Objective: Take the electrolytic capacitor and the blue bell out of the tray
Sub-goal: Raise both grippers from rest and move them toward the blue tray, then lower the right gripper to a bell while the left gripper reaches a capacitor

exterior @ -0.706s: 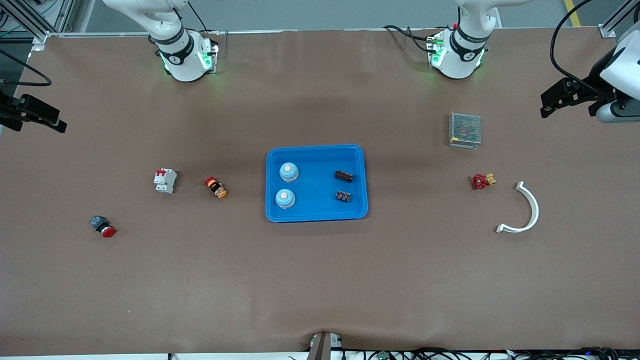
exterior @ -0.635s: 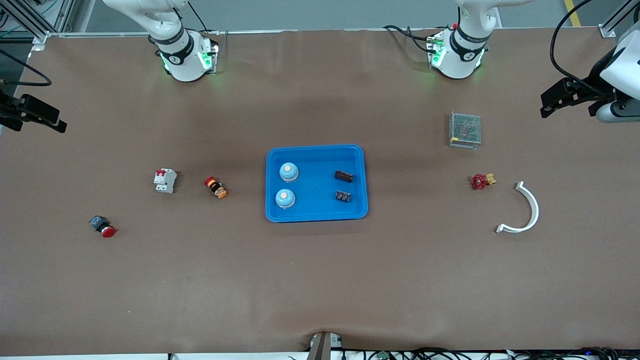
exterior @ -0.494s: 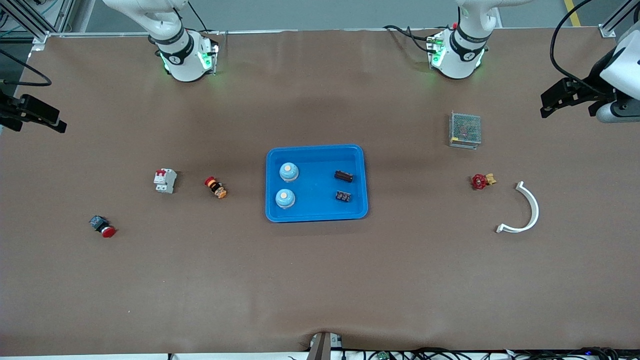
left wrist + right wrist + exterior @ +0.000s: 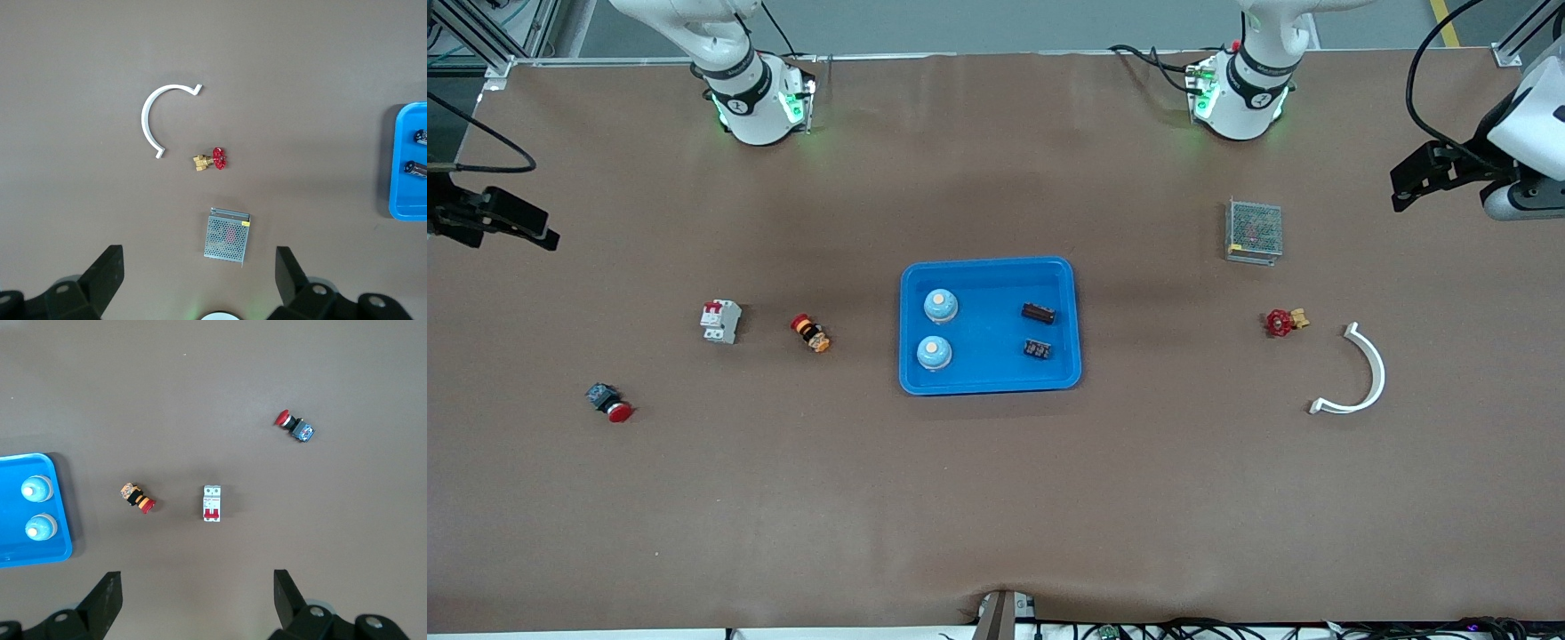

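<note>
Nothing is lifted yet: both blue bells (image 4: 940, 305) and the dark capacitors (image 4: 1038, 313) sit in the tray (image 4: 989, 383) mid-counter. The left hand (image 4: 1414, 182) and right hand (image 4: 511, 224) hang spread wide and empty at the counter's ends (clear of everything, presumably waiting to start).

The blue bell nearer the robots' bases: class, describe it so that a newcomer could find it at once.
Start at the blue tray in the middle of the table. Two pale blue domed bells sit in it, toward the right arm's end, away from two small dark parts. Yours is the blue bell farther from the front camera; its twin sits nearer.
</note>
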Tool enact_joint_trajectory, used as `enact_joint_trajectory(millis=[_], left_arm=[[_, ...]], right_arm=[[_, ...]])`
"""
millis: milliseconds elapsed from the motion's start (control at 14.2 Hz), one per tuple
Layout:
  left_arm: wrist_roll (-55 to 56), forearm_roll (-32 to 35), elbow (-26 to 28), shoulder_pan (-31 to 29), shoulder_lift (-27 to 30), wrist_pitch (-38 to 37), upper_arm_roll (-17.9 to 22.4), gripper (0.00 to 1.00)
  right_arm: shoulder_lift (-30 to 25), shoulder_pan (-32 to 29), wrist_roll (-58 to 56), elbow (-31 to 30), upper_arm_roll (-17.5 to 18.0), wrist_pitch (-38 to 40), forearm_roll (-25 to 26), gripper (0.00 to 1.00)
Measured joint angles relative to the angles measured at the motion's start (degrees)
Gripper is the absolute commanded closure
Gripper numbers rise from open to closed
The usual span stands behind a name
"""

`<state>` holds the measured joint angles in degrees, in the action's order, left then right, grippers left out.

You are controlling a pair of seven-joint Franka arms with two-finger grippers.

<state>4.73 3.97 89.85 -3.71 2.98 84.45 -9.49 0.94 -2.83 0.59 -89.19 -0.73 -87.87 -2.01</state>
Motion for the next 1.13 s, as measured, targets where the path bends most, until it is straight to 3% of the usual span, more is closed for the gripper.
enact_joint_trajectory(millis=[565, 847, 1129], left_arm=[[0.1, 0.0, 0.9, 0.2, -4.2, -1.2, -0.3, 0.00], [6.2, -3.1, 3.5, 0.2, -6.8, 0.0, -0.9, 0.00], [15.4, -4.0, 9.4, 0.7, -8.4, 7.9, -4.3, 0.00]], right_arm=[[-2.8, 0.2, 4.2, -7.6, 0.1, -4.0, -0.2, 0.00], [-5.4, 5.1, 21.7, -14.1, 0.3, -10.3, -0.4, 0.00], [-7.2, 9.9, 32.8, -18.6, 0.5, -13.5, -0.4, 0.00]])
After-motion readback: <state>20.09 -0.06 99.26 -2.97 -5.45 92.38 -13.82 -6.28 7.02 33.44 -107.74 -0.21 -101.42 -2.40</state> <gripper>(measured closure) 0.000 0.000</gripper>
